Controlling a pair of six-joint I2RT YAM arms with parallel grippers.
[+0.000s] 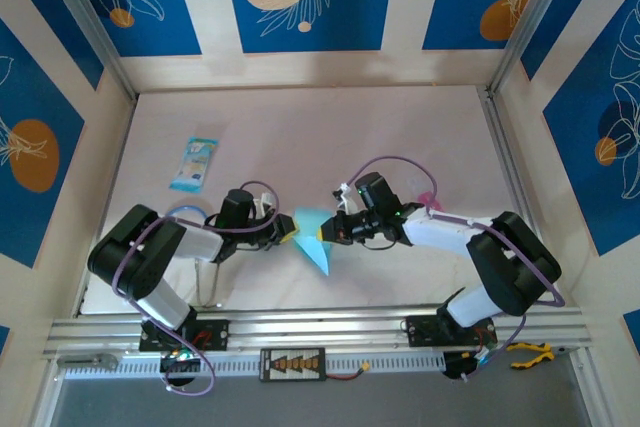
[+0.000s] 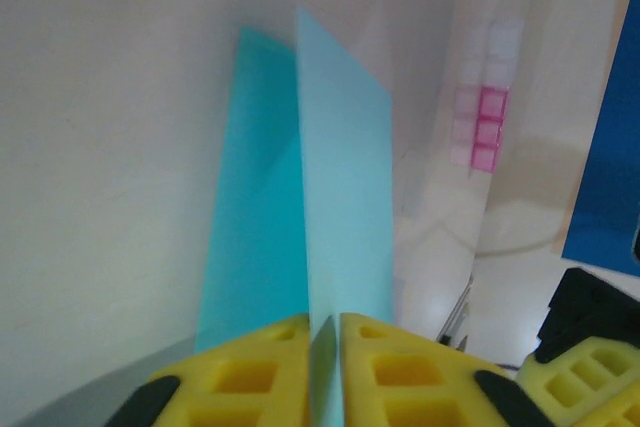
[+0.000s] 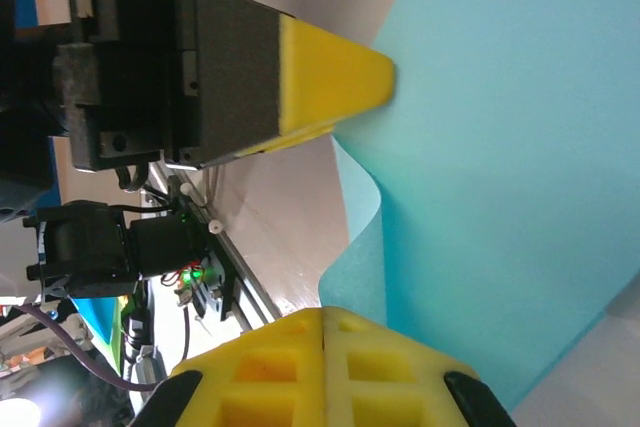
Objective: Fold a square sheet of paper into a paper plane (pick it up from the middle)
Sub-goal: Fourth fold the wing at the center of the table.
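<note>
From above: the left claw [image 1: 288, 235] and the right claw [image 1: 324, 232] face each other by the middle of the desk's [image 1: 300, 127] near edge. The thin light-blue square paper sheet [image 1: 312, 245] sits between them. Left wrist view: yellow pads [image 2: 250, 377] closing on the sheet, two layers rising upright. Right wrist view: the right claw is clenched, and the sheet's curled edge runs into its pads [image 3: 390, 377].
</note>
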